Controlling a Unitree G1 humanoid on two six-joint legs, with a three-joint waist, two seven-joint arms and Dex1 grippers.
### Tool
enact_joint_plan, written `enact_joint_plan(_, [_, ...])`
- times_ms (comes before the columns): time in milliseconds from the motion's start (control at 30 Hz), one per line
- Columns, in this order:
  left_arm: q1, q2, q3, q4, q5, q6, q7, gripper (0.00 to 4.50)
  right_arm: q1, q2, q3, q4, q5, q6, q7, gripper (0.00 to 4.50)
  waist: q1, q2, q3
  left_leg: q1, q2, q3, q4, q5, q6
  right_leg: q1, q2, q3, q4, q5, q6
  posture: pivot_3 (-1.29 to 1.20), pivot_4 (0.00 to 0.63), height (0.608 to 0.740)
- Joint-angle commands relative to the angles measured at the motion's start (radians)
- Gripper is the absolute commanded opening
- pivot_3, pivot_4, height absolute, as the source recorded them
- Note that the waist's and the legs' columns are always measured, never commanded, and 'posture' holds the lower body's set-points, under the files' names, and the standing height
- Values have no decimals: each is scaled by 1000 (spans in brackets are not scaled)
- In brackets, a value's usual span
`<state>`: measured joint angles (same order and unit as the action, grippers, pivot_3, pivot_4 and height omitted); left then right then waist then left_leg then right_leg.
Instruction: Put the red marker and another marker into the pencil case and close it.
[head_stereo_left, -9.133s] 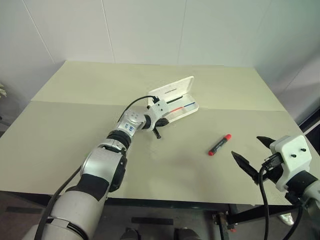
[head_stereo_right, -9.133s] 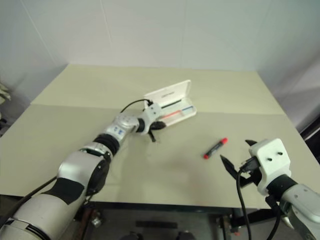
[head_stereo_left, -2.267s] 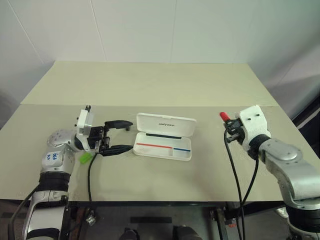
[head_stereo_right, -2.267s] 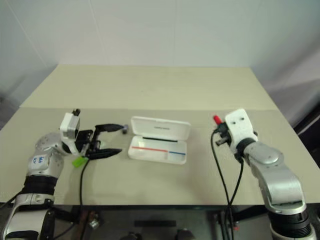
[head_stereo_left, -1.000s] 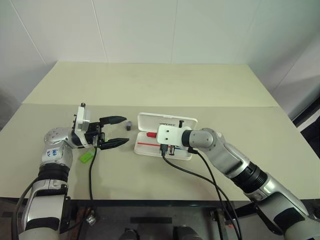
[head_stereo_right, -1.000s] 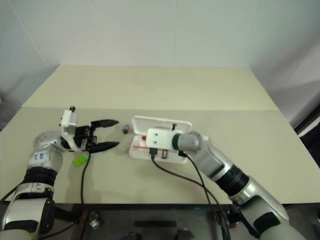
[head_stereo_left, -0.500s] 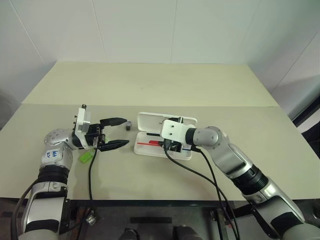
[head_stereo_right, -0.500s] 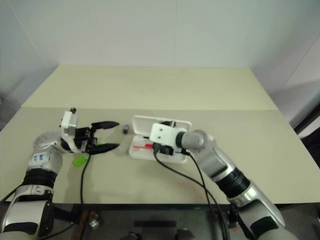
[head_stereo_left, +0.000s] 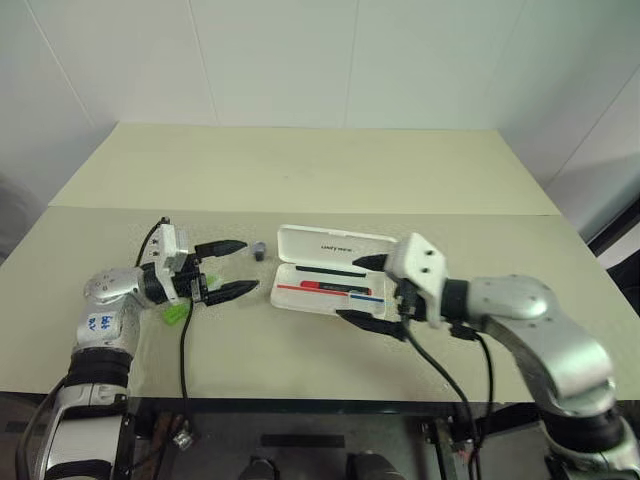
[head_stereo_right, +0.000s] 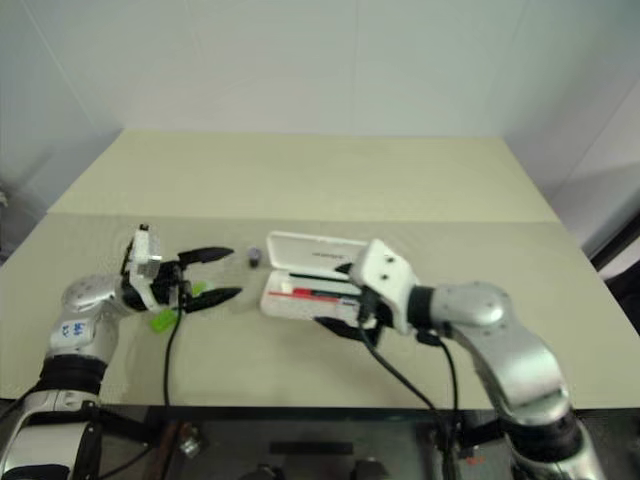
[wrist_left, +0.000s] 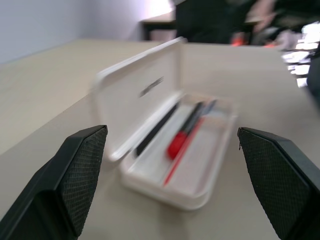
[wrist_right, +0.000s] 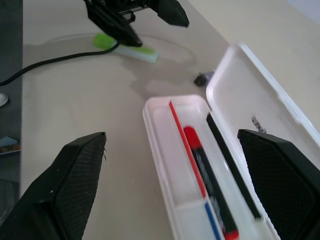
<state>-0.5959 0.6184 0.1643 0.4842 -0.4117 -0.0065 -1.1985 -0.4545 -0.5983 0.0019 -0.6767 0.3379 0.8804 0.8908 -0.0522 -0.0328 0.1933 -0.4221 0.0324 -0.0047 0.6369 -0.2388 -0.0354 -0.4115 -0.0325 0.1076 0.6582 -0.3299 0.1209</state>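
Red marker lies in pencil case | green marker is best gripped mid-body | left tool and right tool are spread, empty

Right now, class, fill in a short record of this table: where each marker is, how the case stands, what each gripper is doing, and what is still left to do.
red marker: lying inside the tray of the case
green marker: on the table, outside the case, beside the left gripper
pencil case: lid up, open
left gripper: open, holding nothing
right gripper: open, holding nothing, just in front of the case
small dark object: on the table, left of the lid
left to do: green marker in, lid shut
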Motion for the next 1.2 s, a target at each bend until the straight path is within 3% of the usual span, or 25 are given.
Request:
enact_joint_plan(33, [52, 34, 29, -105, 27, 90, 126, 4500, 52, -14, -161, -105, 114, -13, -6, 4464, -4, 0, 0, 0, 0, 0, 0, 0, 0, 0, 0, 0, 0, 0, 0, 0, 150, 740])
enact_joint_plan(333, [128, 81, 12, -212, 86, 294, 285, 4500, 312, -112, -391, -132, 205, -151, 27, 4464, 3, 0, 0, 1, -2, 0, 0, 0, 0, 2, 2, 0, 0, 0, 0, 0, 150, 740])
enact_joint_plan(700, [198, 164, -12, -324, 118, 488, 316, 4500, 370, -166, -404, -122, 221, -196, -47, 4464, 0, 0, 0, 2, -1, 2, 0, 0, 0, 2, 4, 1, -1, 0, 0, 0, 150, 740])
enact_joint_plan(967, [195, 284, -82, -282, 198, 472, 250, 4500, 365, -187, -386, -105, 222, -210, -68, 4464, 0, 0, 0, 2, -1, 2, -2, 0, 0, 2, 3, 2, -3, 0, 0, 0, 150, 740])
enact_joint_plan(1200, [127, 323, -203, -154, 294, 329, 128, 4500, 359, -195, -361, -93, 219, -219, -86, 4464, 2, 0, 0, 2, -1, 11, -4, 0, 0, 2, 2, 2, -5, 0, 0, 0, 150, 740])
